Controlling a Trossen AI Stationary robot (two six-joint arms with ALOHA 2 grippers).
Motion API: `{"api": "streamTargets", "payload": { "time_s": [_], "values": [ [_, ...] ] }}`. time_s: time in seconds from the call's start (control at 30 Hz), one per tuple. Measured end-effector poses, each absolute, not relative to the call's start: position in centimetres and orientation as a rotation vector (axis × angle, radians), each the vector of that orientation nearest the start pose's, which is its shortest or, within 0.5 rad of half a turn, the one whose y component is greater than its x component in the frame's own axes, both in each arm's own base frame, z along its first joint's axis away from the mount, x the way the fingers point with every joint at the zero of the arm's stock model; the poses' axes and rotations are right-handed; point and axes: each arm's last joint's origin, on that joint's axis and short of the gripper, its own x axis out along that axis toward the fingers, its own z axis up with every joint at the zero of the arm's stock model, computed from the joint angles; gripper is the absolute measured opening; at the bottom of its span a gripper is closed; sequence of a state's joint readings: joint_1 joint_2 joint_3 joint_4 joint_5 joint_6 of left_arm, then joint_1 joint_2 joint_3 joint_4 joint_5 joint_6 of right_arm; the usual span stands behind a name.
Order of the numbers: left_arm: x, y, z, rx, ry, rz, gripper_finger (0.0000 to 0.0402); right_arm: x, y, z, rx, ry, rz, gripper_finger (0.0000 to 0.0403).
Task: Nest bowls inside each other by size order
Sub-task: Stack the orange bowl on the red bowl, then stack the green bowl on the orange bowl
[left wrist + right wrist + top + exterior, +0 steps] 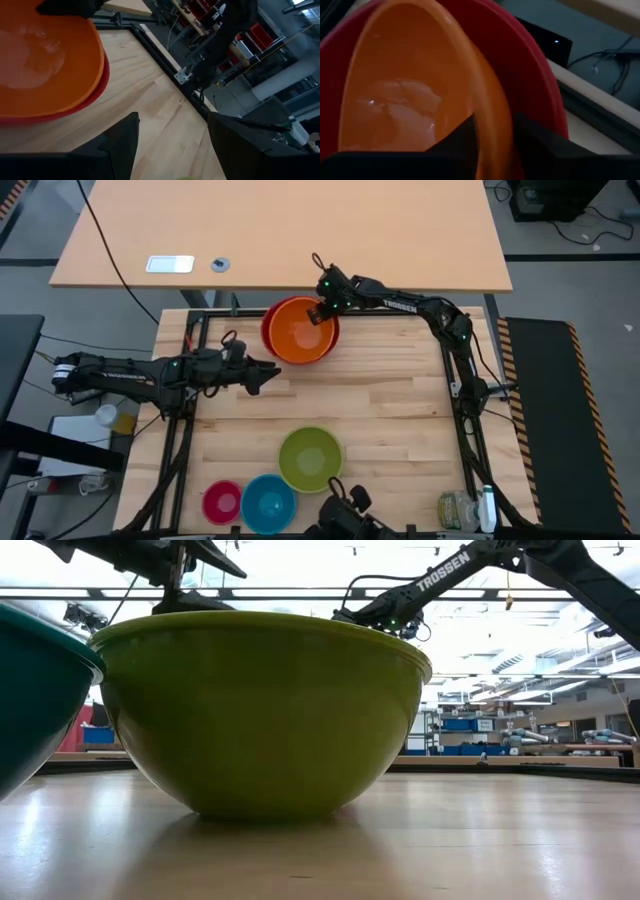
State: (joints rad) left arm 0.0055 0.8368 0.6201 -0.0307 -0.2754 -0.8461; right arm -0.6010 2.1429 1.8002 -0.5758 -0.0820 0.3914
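The orange bowl sits inside the red bowl at the table's far middle, shifted toward the red bowl's right side. My right gripper is part open around the orange bowl's far rim. My left gripper is open and empty, just on the near-left side of the red bowl; its fingers frame bare table. The lime green bowl, the blue bowl and the pink bowl stand upright and apart near the table's near edge. My right gripper has the orange bowl's rim between its fingers, one finger inside the bowl and the other outside it, in the gap to the red bowl's wall. The fingers come from the far right, slanting down. The orange bowl stays inside the red bowl.
A black frame rail runs around the table. A second wooden table stands beyond the far edge. A plastic bottle lies at the near right corner. The green bowl fills the low view, with the blue bowl beside it.
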Motion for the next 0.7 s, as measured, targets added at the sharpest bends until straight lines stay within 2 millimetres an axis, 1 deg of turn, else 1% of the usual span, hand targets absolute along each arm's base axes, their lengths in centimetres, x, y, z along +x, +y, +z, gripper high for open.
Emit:
{"api": "streamTargets", "payload": {
  "time_s": [0.13,0.23,0.4,0.5,0.6,0.7],
  "values": [
    [18.8,0.9,28.4,-0.803,0.093,0.357,0.0240,38.8,-26.8,22.4,0.647,0.782,-0.662,0.0175],
    [18.8,0.9,28.4,-0.802,0.092,0.357,0.0240,38.4,-27.0,22.8,0.646,0.786,-0.670,0.0187],
    [18.8,0.9,28.4,-0.802,0.093,0.357,0.0240,37.8,-26.9,23.2,0.611,0.822,-0.746,0.0188],
    [18.8,0.9,28.4,-0.802,0.092,0.357,0.0240,37.4,-26.8,23.8,0.559,0.829,-0.790,0.0188],
    [18.9,0.9,28.4,-0.802,0.090,0.356,0.0240,37.4,-26.9,24.8,0.532,0.808,-0.788,0.0188],
    [18.9,0.9,28.5,-0.799,0.088,0.354,0.0240,37.5,-26.9,26.3,0.506,0.812,-0.787,0.0188]
  ]
}}
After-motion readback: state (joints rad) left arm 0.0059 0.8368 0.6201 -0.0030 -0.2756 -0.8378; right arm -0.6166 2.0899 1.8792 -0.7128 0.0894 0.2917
